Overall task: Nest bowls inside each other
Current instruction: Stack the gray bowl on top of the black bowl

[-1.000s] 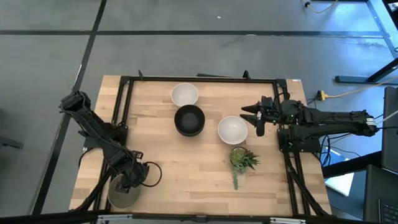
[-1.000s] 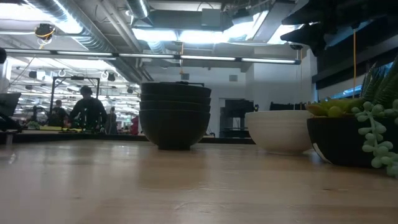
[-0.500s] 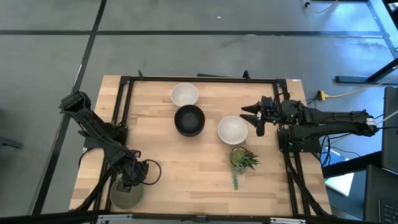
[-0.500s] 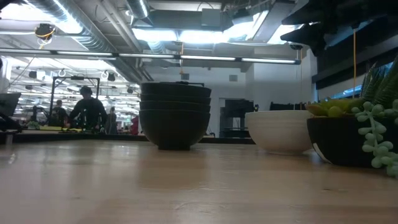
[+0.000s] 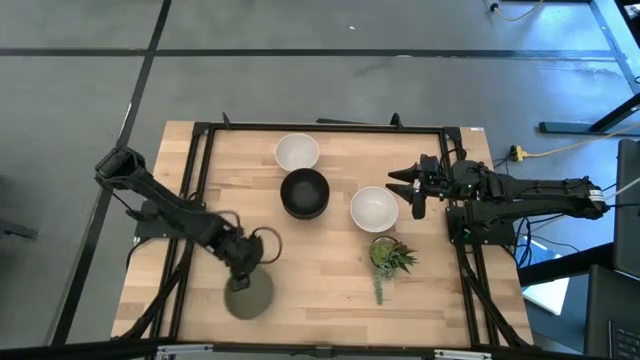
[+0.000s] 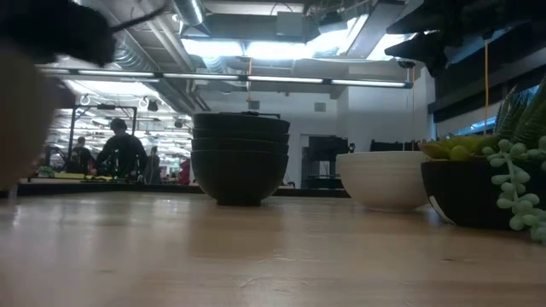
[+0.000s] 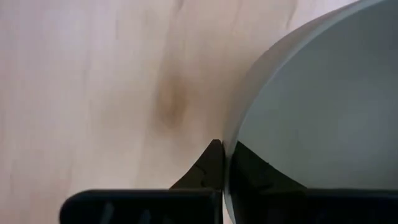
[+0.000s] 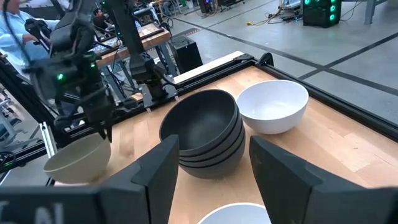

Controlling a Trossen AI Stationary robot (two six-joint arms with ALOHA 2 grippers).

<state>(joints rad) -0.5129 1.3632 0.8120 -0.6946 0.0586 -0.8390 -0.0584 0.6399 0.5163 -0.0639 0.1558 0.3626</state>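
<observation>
I had left gripper [image 5: 243, 266] pinching grey bowl [image 5: 247, 297] rim | light, stiff, slippery | right gripper [image 5: 408, 190] gaped.

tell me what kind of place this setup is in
Most likely a large robotics lab or workshop: bare ceiling ducts and strip lights overhead, people at benches behind, and a framed wooden table on a concrete floor.
</observation>
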